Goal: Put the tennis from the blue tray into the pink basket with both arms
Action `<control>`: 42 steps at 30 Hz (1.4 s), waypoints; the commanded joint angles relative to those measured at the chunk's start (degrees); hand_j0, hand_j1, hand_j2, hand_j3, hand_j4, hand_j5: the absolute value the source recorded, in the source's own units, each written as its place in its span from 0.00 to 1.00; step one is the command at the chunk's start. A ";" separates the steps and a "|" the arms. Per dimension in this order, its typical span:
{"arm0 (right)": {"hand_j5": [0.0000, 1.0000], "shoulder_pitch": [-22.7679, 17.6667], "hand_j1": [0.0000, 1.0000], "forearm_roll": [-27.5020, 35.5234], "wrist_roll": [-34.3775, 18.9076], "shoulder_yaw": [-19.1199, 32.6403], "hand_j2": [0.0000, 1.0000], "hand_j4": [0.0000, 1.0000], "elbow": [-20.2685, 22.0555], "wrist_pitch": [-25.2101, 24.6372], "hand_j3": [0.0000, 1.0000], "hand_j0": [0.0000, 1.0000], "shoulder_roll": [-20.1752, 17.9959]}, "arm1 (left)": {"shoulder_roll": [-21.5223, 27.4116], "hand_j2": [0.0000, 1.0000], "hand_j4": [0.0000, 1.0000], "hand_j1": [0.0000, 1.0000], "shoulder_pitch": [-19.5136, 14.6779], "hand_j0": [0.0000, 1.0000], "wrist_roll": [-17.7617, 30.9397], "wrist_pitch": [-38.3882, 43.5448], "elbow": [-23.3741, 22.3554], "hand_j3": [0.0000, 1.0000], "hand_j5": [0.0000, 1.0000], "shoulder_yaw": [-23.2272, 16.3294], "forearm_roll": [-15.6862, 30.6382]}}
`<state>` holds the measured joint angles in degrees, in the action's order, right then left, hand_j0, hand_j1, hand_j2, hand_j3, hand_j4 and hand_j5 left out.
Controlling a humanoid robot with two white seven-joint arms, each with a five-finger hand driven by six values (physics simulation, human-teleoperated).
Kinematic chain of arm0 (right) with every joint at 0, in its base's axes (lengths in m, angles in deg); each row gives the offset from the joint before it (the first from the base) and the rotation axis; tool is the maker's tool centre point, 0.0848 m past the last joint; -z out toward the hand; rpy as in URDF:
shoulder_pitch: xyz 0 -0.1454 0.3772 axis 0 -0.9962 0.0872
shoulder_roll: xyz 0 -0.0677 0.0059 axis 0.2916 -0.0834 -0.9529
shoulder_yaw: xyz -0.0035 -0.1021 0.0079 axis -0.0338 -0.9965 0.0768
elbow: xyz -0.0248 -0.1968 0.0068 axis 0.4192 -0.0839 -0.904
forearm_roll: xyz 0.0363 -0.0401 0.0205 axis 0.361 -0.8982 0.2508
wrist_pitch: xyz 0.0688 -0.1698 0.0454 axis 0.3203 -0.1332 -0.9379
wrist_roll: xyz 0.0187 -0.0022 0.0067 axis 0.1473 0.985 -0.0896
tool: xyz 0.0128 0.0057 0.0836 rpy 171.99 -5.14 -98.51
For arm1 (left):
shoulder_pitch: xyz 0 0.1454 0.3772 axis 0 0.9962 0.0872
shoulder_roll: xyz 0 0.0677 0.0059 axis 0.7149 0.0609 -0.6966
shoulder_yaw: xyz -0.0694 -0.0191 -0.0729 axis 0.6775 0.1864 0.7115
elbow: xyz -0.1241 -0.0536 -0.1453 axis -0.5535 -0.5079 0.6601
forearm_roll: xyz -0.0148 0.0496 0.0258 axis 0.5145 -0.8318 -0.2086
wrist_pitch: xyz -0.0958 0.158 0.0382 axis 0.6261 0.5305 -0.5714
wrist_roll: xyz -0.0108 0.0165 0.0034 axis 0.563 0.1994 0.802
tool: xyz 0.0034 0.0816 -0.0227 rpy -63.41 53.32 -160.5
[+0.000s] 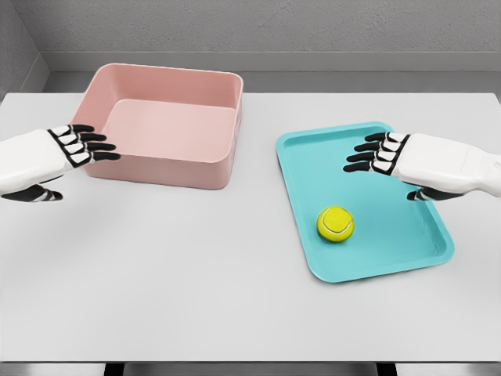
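Note:
A yellow tennis ball [335,224] lies in the near half of the blue tray [313,149] on the right of the table. The pink basket [168,78] stands at the back left with nothing visible inside. My right hand [374,155] hovers over the tray's far right part, fingers stretched out toward the left, open, above and to the right of the ball and apart from it. My left hand [88,146] floats at the basket's left front corner, fingers extended and open, holding nothing.
The white table [180,266] runs wide in front of basket and tray, its front edge near the bottom of the view. A grey wall stands behind the table.

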<state>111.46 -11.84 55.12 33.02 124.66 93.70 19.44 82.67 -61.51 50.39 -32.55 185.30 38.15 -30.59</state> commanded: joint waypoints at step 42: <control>0.91 0.18 0.91 -8.52 -9.58 -7.28 0.91 0.91 -6.81 -0.04 0.91 0.91 13.78 | 0.40 1.00 1.00 1.00 4.22 1.00 2.78 0.04 0.20 1.00 1.00 -0.41 5.70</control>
<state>111.63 -20.56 45.63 25.64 117.89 93.73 33.26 82.91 -57.29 53.22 -32.56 185.48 37.71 -25.40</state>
